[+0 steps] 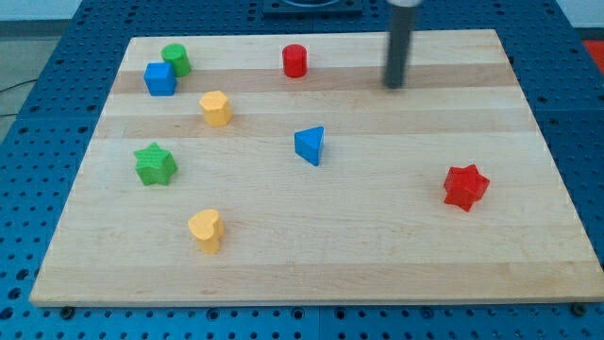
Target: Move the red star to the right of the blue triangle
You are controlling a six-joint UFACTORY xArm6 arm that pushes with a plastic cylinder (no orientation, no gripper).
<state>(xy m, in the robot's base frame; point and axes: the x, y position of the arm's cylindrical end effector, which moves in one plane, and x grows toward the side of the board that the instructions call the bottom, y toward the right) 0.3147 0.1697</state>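
1 red star [465, 186] is what I have to shift, and it sits near the right edge of the board, toward the near side, well apart from the blue triangle [310, 145] at mid-board. It already lies on the triangle's right, though far off and nearer the front. I judge it a light, stiff block that will slide easily on smooth wood; its points mean an off-centre shove would probably spin it. I have no claw to open or close, only a rod, so I cannot take hold: I would press my tip against its right flank, low and central, and push left and slightly away.

My tip [394, 85] is moving near the far edge, right of the red cylinder [295, 60], touching no block, well apart from the star.

The wooden board [377, 255] looks flat and pale, and the stretch between star and triangle is bare. The other 5 blocks sit to the left: a blue cube [159, 78] touching or just beside a green cylinder [176, 59], a yellow block [216, 108], perhaps hexagonal, a green star [156, 163], and a yellow heart [205, 229].
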